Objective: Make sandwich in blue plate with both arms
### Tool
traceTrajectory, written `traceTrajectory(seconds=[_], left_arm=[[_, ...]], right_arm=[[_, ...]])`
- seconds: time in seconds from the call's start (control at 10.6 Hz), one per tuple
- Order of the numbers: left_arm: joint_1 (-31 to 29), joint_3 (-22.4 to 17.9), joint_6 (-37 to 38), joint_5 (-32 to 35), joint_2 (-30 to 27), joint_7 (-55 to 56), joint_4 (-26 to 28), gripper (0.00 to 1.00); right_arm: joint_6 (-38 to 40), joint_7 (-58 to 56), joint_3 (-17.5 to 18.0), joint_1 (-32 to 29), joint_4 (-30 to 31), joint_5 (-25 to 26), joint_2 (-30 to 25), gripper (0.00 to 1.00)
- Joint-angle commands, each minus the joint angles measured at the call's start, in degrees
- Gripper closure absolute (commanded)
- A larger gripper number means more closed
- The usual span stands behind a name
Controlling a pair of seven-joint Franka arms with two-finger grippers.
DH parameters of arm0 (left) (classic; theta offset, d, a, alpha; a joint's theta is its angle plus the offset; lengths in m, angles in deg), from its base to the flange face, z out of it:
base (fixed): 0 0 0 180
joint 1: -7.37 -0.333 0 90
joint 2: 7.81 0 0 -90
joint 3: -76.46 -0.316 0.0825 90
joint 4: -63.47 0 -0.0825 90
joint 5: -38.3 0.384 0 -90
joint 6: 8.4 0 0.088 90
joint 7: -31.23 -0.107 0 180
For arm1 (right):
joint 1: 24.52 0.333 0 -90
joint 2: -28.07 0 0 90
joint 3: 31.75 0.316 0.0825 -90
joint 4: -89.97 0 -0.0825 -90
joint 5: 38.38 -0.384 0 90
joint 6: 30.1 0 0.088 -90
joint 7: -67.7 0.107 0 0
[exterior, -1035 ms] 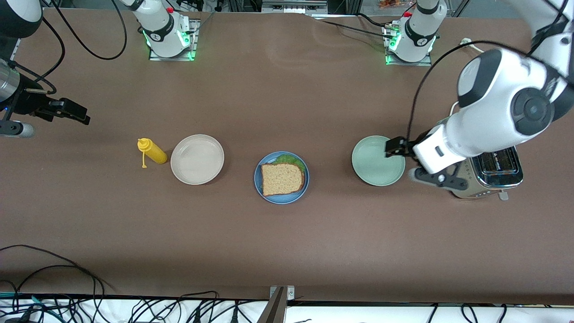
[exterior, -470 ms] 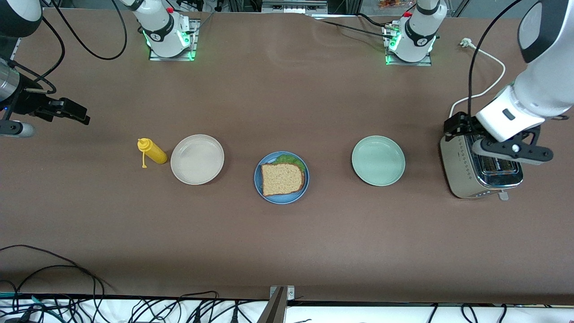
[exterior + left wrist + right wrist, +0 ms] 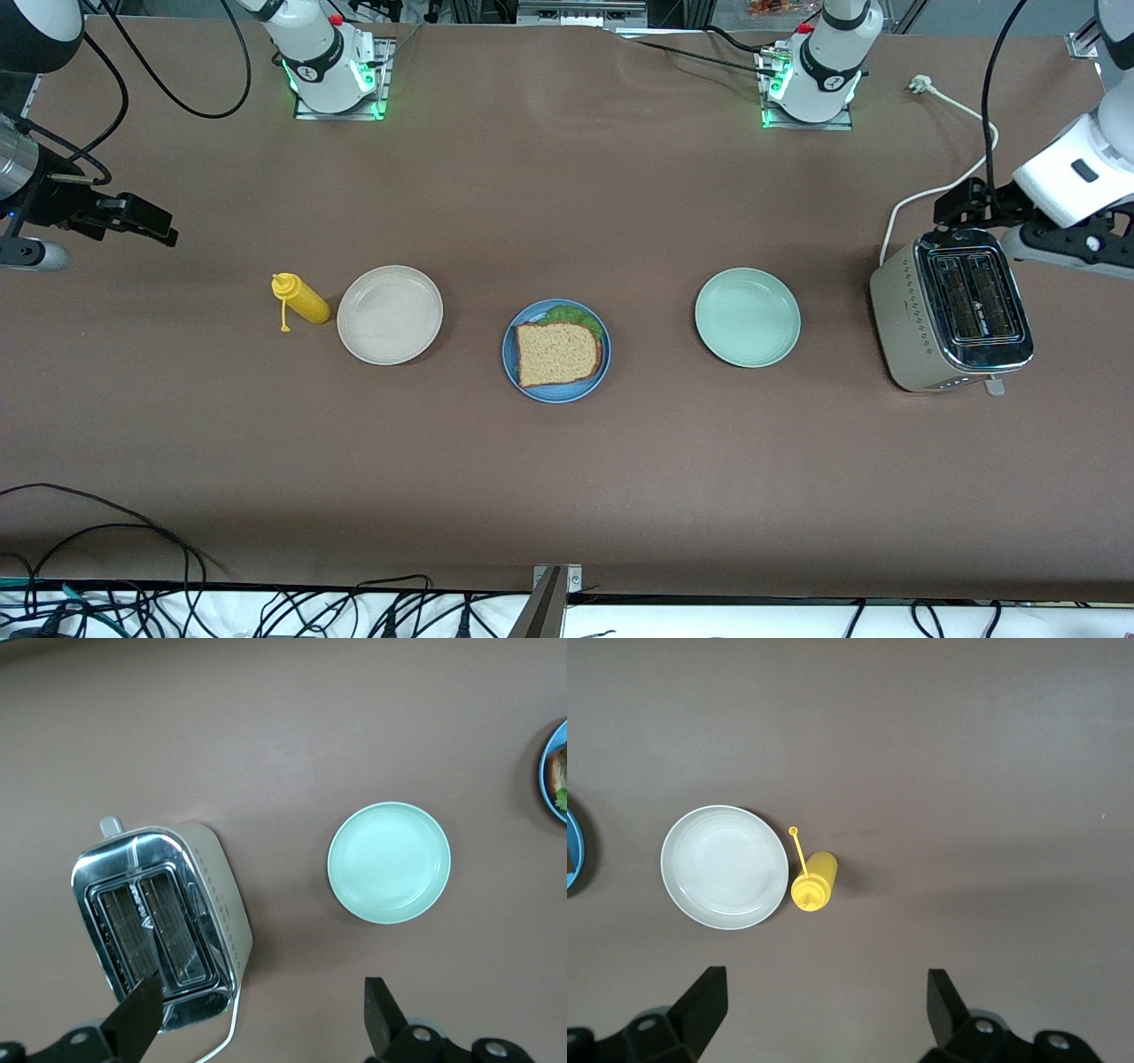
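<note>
Sandwich (image 3: 559, 352) sitting assembled on blue plate (image 3: 514, 368); left gripper (image 3: 257, 1014) and right gripper (image 3: 824, 1005) hanging spread, empty; best staying clear.

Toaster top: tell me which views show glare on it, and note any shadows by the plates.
Front view: the toaster has bright reflections along its chrome rim; the blue plate throws only a thin, soft shadow. Left wrist view: the chrome top glares white near one corner, the pale green plate has a faint shadow edge. Right wrist view: a dark shadow edges the beige plate.
</note>
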Motion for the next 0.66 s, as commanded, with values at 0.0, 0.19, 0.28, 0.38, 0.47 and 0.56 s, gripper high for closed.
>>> traceTrajectory(seconds=[0.0,0.19,0.28,0.38,0.47,0.56], left_arm=[[0.7,-1.3,-2.3,-1.3,-5.0,-2.0,6.1,0.00],[0.7,-2.0,-2.3,-1.7,-4.3,-2.0,4.9,0.00],[0.6,-2.1,-2.2,-1.7,-4.3,-2.2,4.6,0.00],[0.6,-2.1,-2.2,-1.7,-4.3,-2.1,4.5,0.00],[0.5,-2.2,-2.2,-1.7,-4.2,-2.1,3.9,0.00],[0.5,-2.5,-2.2,-1.7,-4.2,-2.0,3.2,0.00]], right_arm=[[0.9,0.4,0.3,0.1,-1.3,0.6,0.4,0.00],[0.9,0.4,0.3,0.0,-1.3,0.6,0.4,0.00],[0.9,0.4,0.3,0.0,-1.3,0.6,0.3,0.00],[0.9,0.4,0.3,0.0,-1.3,0.6,0.4,0.00],[0.9,0.4,0.3,0.0,-1.3,0.6,0.3,0.00],[0.9,0.4,0.3,0.1,-1.3,0.6,0.4,0.00]])
